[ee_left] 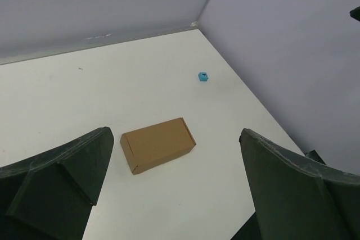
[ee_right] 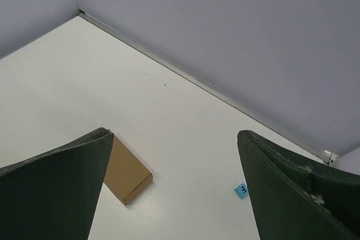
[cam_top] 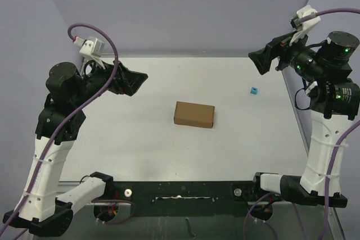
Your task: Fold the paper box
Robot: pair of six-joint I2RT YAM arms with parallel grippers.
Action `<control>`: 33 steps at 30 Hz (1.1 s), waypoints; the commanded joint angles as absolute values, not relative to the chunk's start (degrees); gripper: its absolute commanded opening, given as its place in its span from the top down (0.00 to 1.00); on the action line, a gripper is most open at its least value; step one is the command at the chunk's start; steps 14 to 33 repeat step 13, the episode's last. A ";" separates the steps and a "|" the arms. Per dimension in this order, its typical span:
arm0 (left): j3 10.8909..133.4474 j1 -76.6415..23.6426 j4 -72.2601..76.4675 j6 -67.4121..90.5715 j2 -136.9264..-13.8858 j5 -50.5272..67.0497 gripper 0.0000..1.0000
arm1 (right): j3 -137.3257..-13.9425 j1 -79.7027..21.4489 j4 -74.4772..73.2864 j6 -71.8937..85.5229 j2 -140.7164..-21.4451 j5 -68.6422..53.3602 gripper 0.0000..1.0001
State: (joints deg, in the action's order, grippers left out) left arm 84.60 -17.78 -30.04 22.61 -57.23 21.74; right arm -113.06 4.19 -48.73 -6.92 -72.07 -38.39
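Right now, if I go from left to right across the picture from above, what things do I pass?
left gripper → paper box → blue cube. The right gripper is straight up the picture from the cube, so it has no clear place in the order.

Paper box was plain brown cardboard, matt, with smooth faces and crisp creased edges. Worktop looked white and matt, with a faint fine grain showing up close. Blue cube appeared to be plastic with a slight sheen. Left gripper and right gripper were dark green matt plastic, their edges scuffed pale and rough. Walls were flat, matt grey-violet.
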 commanded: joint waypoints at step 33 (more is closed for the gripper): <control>86.88 -17.40 -38.77 21.20 -56.82 19.72 0.02 | -112.40 6.28 -51.67 -1.56 -69.47 -32.00 0.02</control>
